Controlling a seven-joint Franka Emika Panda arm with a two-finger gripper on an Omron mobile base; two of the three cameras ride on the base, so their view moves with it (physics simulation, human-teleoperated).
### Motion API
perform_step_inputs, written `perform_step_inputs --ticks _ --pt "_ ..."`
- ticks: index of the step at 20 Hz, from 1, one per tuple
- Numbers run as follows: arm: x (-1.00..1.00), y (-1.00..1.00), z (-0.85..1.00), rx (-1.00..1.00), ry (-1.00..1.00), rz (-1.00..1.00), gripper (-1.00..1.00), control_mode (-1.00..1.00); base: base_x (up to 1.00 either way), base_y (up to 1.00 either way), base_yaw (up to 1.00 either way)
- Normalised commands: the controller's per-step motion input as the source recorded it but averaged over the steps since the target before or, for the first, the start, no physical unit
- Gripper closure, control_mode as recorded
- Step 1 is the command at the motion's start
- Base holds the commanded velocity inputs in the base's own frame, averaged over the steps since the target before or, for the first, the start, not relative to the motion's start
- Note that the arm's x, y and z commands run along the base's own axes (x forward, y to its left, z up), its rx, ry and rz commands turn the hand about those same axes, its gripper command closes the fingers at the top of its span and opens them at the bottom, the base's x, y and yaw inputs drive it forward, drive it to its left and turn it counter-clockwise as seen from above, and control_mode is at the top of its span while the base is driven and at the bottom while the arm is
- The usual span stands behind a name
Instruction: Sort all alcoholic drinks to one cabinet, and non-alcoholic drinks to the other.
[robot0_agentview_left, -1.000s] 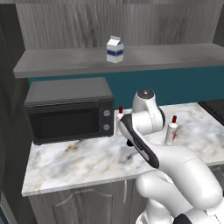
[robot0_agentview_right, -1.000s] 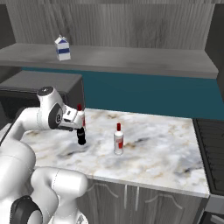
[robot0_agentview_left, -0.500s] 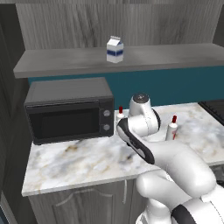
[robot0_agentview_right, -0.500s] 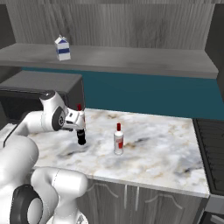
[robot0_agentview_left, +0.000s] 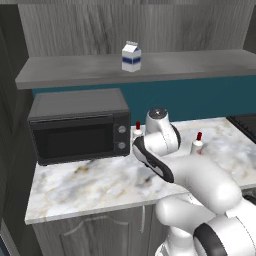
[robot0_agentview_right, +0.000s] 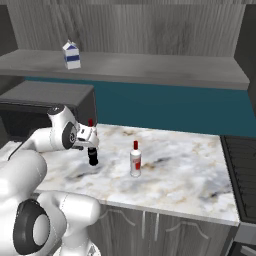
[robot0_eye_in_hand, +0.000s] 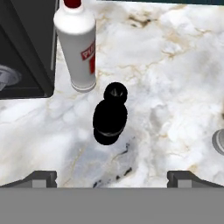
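Observation:
A black cola bottle (robot0_eye_in_hand: 110, 116) stands on the marble counter (robot0_agentview_right: 180, 165), seen from above in the hand view. My gripper (robot0_eye_in_hand: 113, 179) hangs open just over it (robot0_agentview_right: 92, 146), fingertips (robot0_eye_in_hand: 41, 178) wide on either side and touching nothing. A red-capped white bottle (robot0_eye_in_hand: 78, 48) stands right behind the cola bottle (robot0_agentview_right: 92, 157), next to the microwave. A second red-capped bottle (robot0_agentview_right: 135, 160) stands alone further right (robot0_agentview_left: 197, 145). The milk carton (robot0_agentview_right: 71, 55) sits on the open cabinet shelf (robot0_agentview_right: 150, 67) above (robot0_agentview_left: 131, 56).
A black microwave (robot0_agentview_left: 80, 125) fills the counter's left end, close to the two nearer bottles (robot0_eye_in_hand: 22, 48). A dark stovetop (robot0_agentview_right: 242, 170) borders the counter on the right. The teal back wall (robot0_agentview_right: 165, 107) runs under the shelf.
My hand has come down and slightly right, closer over the black cola bottle. The jaws stay wide open. The bottles and the carton have not moved.

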Motion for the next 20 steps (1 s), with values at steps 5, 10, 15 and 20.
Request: perform_step_inputs --ticks 5,10,15,20 --pt "0.16 -0.05 -0.13 -0.01 0.0 0.0 -1.0 -1.0 0.0 0.0 0.0" --pt "0.14 0.0 -0.22 0.0 0.0 0.0 -1.0 -1.0 0.0 0.0 0.0" --pt "0.1 0.0 -0.13 0.0 0.0 0.0 -1.0 -1.0 0.0 0.0 0.0" --pt "0.02 0.0 -0.04 0.0 0.0 0.0 -1.0 -1.0 0.0 0.0 0.0"
